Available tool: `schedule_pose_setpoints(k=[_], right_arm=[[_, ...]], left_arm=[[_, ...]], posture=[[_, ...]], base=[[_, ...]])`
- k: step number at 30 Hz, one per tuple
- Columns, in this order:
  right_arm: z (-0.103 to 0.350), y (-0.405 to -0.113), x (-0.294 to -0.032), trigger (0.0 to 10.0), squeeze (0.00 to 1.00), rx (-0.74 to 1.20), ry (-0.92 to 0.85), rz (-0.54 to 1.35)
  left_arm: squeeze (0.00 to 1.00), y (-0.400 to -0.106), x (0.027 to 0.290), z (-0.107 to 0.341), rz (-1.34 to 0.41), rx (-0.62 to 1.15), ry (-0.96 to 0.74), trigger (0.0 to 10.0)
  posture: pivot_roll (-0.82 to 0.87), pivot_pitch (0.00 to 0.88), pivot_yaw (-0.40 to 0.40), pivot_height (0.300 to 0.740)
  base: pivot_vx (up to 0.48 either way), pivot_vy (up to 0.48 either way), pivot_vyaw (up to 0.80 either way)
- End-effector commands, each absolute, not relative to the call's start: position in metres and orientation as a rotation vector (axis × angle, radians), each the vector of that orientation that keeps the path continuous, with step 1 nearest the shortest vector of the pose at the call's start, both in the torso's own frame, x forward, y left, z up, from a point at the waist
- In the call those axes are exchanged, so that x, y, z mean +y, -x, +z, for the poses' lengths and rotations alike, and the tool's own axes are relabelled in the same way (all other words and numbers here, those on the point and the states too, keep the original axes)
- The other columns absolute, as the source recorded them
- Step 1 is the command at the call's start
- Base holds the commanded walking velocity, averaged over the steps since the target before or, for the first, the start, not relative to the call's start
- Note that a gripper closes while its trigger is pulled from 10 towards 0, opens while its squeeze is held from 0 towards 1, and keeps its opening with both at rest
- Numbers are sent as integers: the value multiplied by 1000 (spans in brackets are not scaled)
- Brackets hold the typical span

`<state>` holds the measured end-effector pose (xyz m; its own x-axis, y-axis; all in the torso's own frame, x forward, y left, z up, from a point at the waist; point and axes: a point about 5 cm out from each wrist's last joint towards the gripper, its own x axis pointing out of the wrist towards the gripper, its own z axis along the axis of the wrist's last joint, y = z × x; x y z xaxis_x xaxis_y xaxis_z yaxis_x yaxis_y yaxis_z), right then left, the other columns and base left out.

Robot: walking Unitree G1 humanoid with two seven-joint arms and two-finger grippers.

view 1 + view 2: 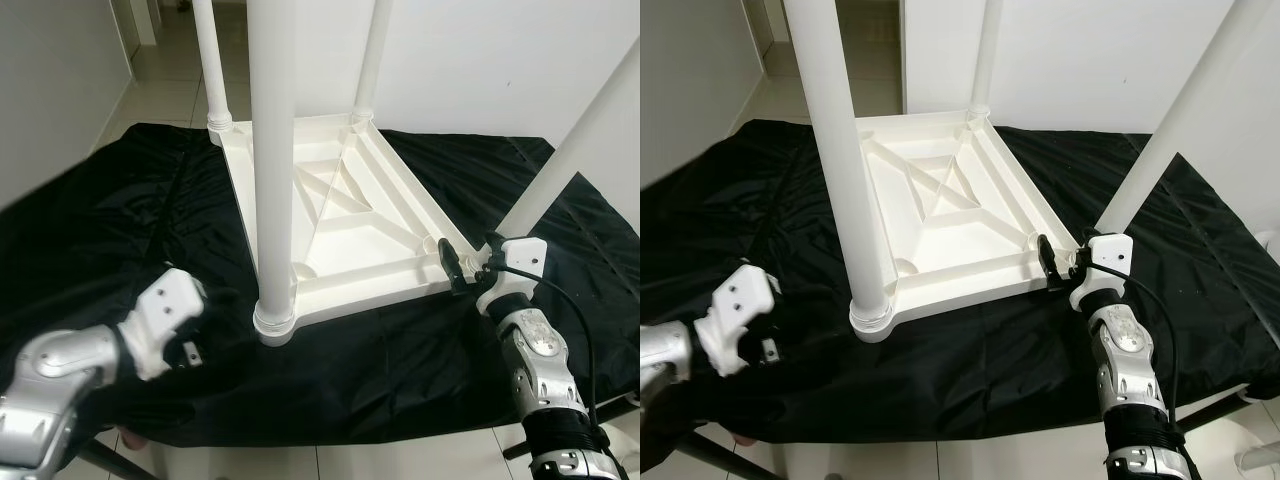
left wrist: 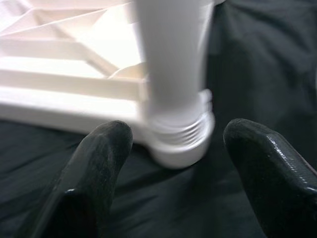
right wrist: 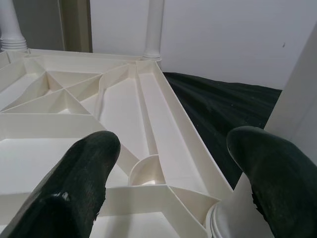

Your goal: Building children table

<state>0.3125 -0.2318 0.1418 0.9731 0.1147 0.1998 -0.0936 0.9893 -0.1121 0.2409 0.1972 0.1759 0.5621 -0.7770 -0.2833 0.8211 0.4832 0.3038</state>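
Tabletop [image 1: 340, 215] lies upside down — leg tops cut off; both tools [image 1: 190, 335] [image 1: 462, 268] gape open.

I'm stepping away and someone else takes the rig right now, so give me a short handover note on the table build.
Left gripper: open, low over the black cloth, pointing at the near-left leg, not touching it.
Right gripper: open, at the near-right corner of the tabletop, beside the near-right leg.
The tabletop lies upside down on the cloth with a leg standing at each of its four corners.
Left: whether each leg is screwed fully home cannot be told; check all four, then turn the table upright.
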Motion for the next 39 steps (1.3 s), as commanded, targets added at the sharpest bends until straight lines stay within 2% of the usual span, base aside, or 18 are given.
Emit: schedule_pose_setpoints(k=[1, 2, 4, 6, 9, 16, 17, 20, 24, 28, 36, 37, 38, 39], right_arm=[[150, -313, -242, 10000, 0, -245, 117, 59], [150, -313, -242, 10000, 0, -245, 118, 62], [149, -314, -241, 10000, 0, -243, 119, 70], [149, -314, -241, 10000, 0, -243, 119, 70], [148, -314, -238, 10000, 0, -240, 119, 93], [142, -313, -224, 10000, 0, -217, 110, 176], [142, -313, -224, 10000, 0, -217, 110, 176], [131, -307, -212, 10000, 0, -178, 101, 226], [128, -306, -209, 10000, 0, -171, 96, 224], [110, -300, -195, 10000, 0, -104, 57, 179], [110, -300, -195, 10000, 0, -104, 57, 179], [104, -297, -191, 10000, 0, -85, 25, 149], [93, -292, -184, 10000, 0, -60, -56, 36], [93, -292, -184, 10000, 0, -60, -56, 36]], left_arm=[[0, -244, 202, 176, -944, 109, -458, 10000], [0, -249, 206, 177, -906, 108, -465, 10000], [0, -276, 215, 186, -713, 53, -487, 10000], [0, -276, 215, 186, -713, 53, -487, 10000], [0, -294, 217, 194, -587, 4, -480, 10000], [0, -320, 208, 213, -462, -95, -403, 10000], [0, -320, 208, 213, -462, -95, -403, 10000], [0, -332, 186, 227, -483, -173, -331, 10000], [0, -333, 180, 229, -501, -185, -318, 10000], [0, -333, 155, 233, -625, -238, -257, 10000], [0, -333, 155, 233, -625, -238, -257, 10000], [0, -332, 146, 235, -675, -255, -242, 10000], [0, -327, 131, 236, -783, -275, -218, 10000], [0, -327, 131, 236, -783, -275, -218, 10000]], posture=[[-5, 25, -54, 740], [-5, 25, -54, 740], [-3, 26, -57, 740], [-3, 26, -57, 740], [-6, 25, -56, 740], [-16, 28, -52, 740], [-16, 28, -52, 740], [-18, 29, -52, 740], [-18, 29, -52, 740], [-20, 30, -55, 740], [-20, 30, -55, 740], [-21, 29, -56, 740], [-31, 28, -56, 740], [-31, 28, -56, 740]], base=[[0, 0, 0], [0, 0, 0], [0, 0, 0], [0, 0, 0], [0, 0, 0], [0, 0, 0], [0, 0, 0], [0, 0, 0], [0, 0, 0], [0, 0, 0], [0, 0, 0], [0, 0, 0], [0, 0, 0], [0, 0, 0]])
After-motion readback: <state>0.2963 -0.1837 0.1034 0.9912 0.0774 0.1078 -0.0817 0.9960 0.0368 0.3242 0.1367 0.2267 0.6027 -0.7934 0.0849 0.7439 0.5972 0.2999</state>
